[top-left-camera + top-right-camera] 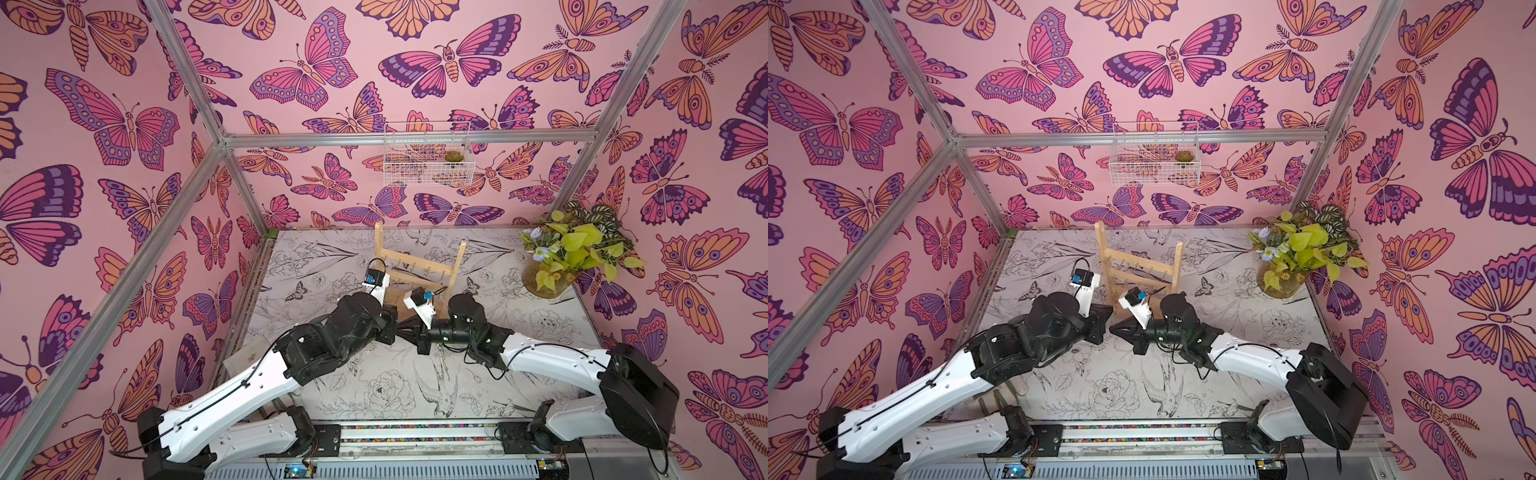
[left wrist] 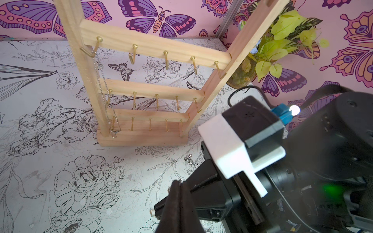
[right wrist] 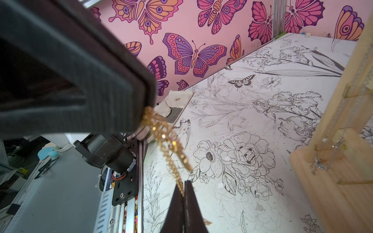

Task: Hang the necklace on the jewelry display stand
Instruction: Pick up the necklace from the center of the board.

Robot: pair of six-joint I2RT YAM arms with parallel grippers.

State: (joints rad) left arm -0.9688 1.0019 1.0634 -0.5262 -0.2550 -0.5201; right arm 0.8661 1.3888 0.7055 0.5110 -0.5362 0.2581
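Note:
The necklace [image 3: 167, 145], a fine gold chain, runs in a short slack span between my two grippers in the right wrist view. My left gripper [image 2: 180, 182] is shut on one end; a small glint shows at its tip. My right gripper [image 3: 184, 182] is shut on the other end, the chain pinched between its jaws. In both top views the two grippers meet tip to tip [image 1: 399, 330] [image 1: 1111, 324] just in front of the jewelry display stand [image 1: 415, 266] [image 1: 1138, 266]. The pale wooden stand [image 2: 141, 90] stands upright with rows of gold hooks.
A silver chain [image 2: 101, 80] hangs from the stand's top corner hook down to its base. A glass vase of leaves [image 1: 552, 274] stands at the back right. A white wire basket [image 1: 428, 158] hangs on the back wall. A small cloth pouch [image 3: 175, 105] lies by the left wall.

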